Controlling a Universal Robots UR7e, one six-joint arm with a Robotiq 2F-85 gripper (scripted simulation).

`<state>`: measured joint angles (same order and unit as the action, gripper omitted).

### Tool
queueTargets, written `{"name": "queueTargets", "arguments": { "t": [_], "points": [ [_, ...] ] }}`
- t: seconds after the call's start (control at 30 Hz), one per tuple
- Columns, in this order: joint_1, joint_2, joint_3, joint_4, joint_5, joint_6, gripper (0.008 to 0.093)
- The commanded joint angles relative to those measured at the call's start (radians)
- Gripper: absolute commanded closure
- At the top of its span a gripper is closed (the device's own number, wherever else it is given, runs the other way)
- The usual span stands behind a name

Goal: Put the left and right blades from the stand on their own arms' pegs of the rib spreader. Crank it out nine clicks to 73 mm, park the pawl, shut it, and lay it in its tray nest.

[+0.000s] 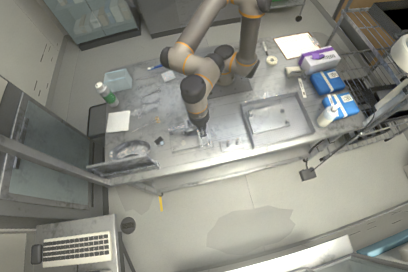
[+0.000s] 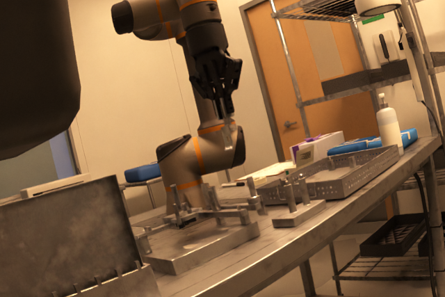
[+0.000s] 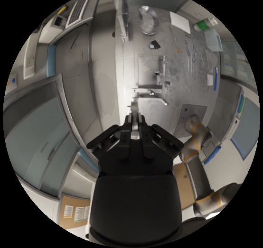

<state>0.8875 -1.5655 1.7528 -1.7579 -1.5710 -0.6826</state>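
A flat metal blade (image 2: 227,135) hangs high above the rib spreader (image 2: 212,211), which sits on a steel plate at the table's front edge with its arms and upright pegs showing. The blade stand (image 2: 298,211), a small block with two posts, sits to the right of the spreader between it and the perforated tray (image 2: 334,175). From the wrist camera the spreader (image 3: 157,88) lies ahead of the fingertips and the blade (image 3: 133,112) pokes out past them. My gripper (image 2: 223,107) is clamped on the blade's upper end, the blade pointing down.
The perforated tray (image 1: 276,118) lies right of the spreader, with blue and purple boxes (image 1: 327,78) beyond it. A kidney dish (image 1: 129,149), a white pad (image 1: 118,121) and a white-capped bottle (image 1: 106,93) occupy the left end. A wire shelf rack (image 2: 395,71) stands at the right.
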Motion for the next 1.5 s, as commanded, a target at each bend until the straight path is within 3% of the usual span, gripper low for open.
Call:
{"name": "queueTargets", "arguments": {
  "t": [0.0, 0.77, 1.47],
  "points": [
    [-0.006, 0.003, -0.004, -0.001, 0.000, -0.007, 0.0934],
    [-0.045, 0.025, -0.018, -0.009, 0.000, -0.046, 0.0934],
    [-0.045, 0.053, 0.074, -0.129, 0.000, -0.046, 0.0934]
  ]
}}
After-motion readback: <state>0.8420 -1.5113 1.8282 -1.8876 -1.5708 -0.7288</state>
